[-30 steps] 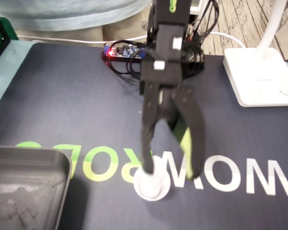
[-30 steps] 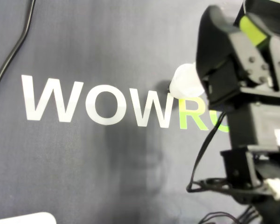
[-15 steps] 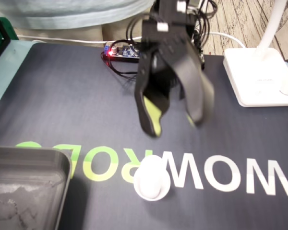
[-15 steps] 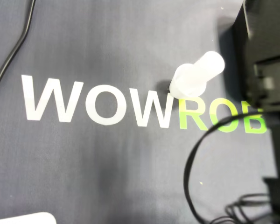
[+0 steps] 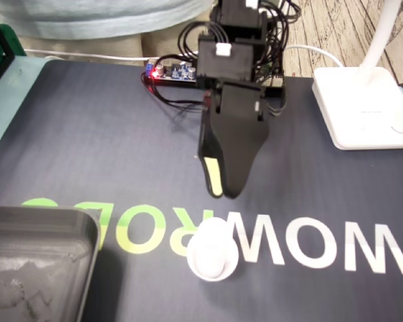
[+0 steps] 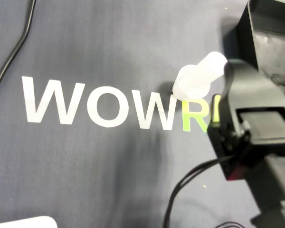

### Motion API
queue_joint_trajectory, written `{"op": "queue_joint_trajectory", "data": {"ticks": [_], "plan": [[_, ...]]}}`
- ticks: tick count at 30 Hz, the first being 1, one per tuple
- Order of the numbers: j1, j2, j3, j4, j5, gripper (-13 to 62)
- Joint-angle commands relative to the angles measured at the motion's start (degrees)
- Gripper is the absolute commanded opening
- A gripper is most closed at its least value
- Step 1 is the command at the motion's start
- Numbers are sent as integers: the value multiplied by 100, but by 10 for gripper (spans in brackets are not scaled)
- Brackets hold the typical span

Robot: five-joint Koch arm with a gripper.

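Your one gripper (image 5: 220,192) hangs with its jaws overlapping, so you cannot tell their gap, just far of the one white peg (image 5: 213,249) standing free on the mat (image 5: 87,147), with one grey tray (image 5: 47,218) near left, one lamp base (image 5: 363,107) far right and open mat between.

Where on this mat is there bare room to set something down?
Widest bare patch: the mat between circuit board, tray and gripper. Another lies between gripper and lamp base. Crowded: the wires at the far edge, and around the white peg.
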Motion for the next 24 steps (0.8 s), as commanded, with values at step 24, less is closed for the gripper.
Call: {"op": "queue_joint_trajectory", "data": {"ticks": [24], "plan": [[18, 439, 2197, -844, 158, 331]]}}
